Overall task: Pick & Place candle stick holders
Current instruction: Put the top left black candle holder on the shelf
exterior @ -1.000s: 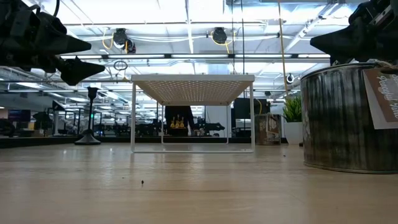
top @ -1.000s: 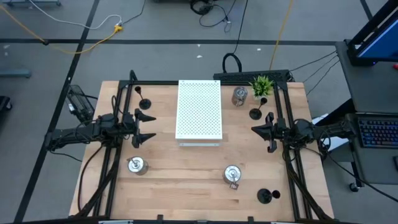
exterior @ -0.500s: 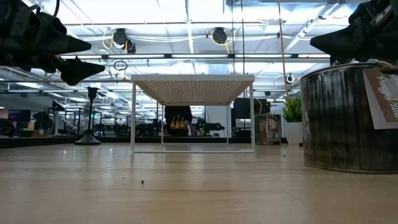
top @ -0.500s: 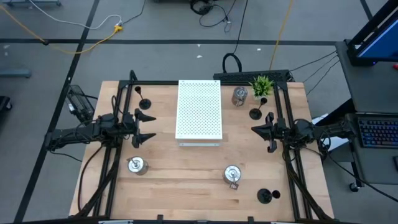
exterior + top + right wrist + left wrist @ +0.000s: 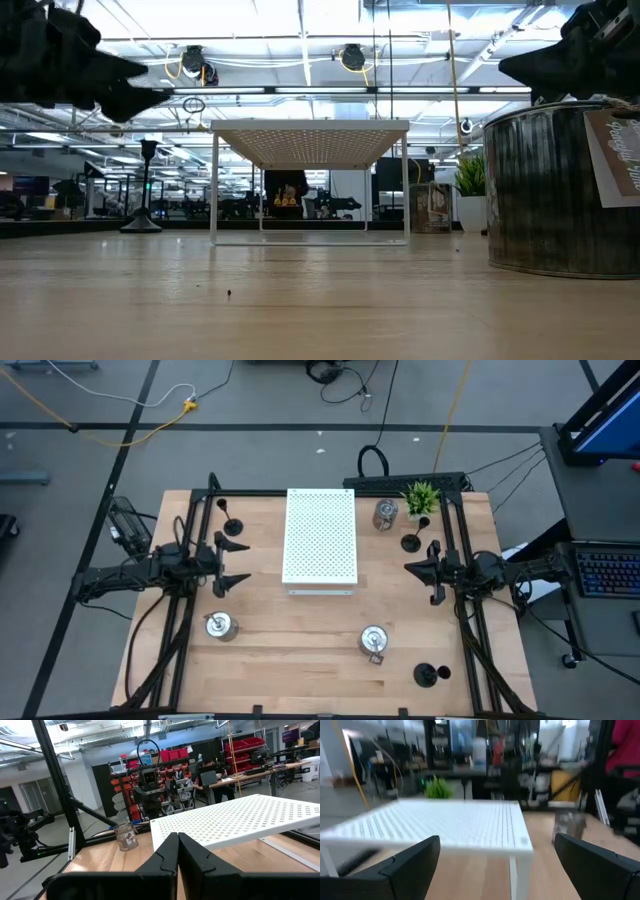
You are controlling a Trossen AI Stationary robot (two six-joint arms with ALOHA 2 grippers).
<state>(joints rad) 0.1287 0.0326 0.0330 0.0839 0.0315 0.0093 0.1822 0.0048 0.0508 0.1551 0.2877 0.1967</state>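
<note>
Evidently nothing is held yet: the left gripper (image 5: pixel 232 565) hovers with fingers spread wide and empty beside the large white perforated board (image 5: pixel 320 537), presumably ready to reach. The right gripper (image 5: pixel 420 567) waits pinched closed on nothing, while the matte black candle stick holders and shiny silver cans stand scattered around the wooden table (image 5: pixel 300 645).

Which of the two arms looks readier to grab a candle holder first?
Probably the left. Its claw is open, with a black holder and a silver can nearby. The right claw is shut, though another black holder stands close to it.
</note>
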